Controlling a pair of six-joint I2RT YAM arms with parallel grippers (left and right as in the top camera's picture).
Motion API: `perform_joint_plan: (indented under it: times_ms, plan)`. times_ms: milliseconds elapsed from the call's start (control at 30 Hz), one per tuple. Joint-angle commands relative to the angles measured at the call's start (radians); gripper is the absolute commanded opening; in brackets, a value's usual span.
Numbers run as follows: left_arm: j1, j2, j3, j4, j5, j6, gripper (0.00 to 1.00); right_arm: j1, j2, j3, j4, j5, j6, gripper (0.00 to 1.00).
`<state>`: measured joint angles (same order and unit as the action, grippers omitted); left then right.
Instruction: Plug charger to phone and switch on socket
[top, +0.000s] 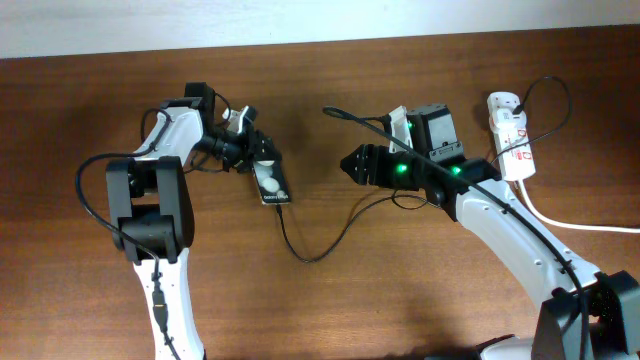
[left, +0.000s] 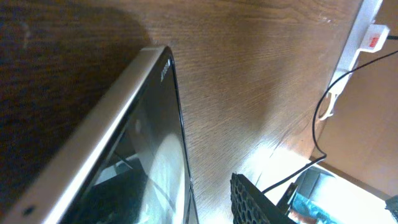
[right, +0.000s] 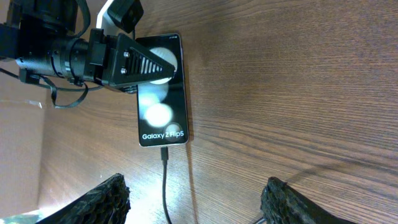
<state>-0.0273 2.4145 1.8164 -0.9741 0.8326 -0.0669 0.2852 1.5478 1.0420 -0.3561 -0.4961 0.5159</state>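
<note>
Looking down on a brown wooden desk with a pale wall behind it. Finding the phone lying flat, screen up, two bright round spots shining on it. Seeing the charger as a thin black wire looping away from the phone's lower end. Noticing its little tip sitting right in the phone's bottom edge, so guessing the plugging-in part is done. Spotting the left gripper reaching over the phone's top end; not being able to tell if it is squeezing or just resting. Spotting the right gripper a little way off the phone's right side, fingers spread wide, holding nothing. Finding the socket far from the phone, on the right arm's side, near the wall. Left to do, most likely: reaching over and pressing the red switch.
</note>
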Motion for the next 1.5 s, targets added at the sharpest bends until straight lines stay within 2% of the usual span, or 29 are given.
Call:
perform_joint_plan:
  times_ms: [0,300,700,867,1033,1300,1467]
  plan:
    - [-0.004,0.018,0.043,-0.061,-0.163,0.015,0.41,0.003,-0.012,0.007,0.000,0.011,-0.026,0.72]
    - [-0.004,0.018,0.156,-0.205,-0.388,0.011,0.43,0.003,-0.012,0.007,0.000,0.011,-0.031,0.73]
    - [-0.010,0.018,0.158,-0.217,-0.516,-0.013,0.45,0.003,-0.012,0.007,-0.010,0.011,-0.034,0.73]
    - [-0.010,0.014,0.240,-0.254,-0.527,-0.023,0.45,0.003,-0.012,0.007,-0.029,0.012,-0.051,0.73]
    - [-0.010,0.012,0.460,-0.381,-0.595,-0.023,0.46,0.003,-0.012,0.007,-0.039,0.011,-0.068,0.73]
    - [-0.010,0.012,0.921,-0.575,-0.597,-0.023,0.46,0.001,-0.012,0.050,-0.115,0.014,-0.099,0.71]
    - [-0.010,0.012,1.185,-0.671,-0.597,-0.023,0.49,-0.009,-0.012,0.154,-0.253,0.040,-0.146,0.57]
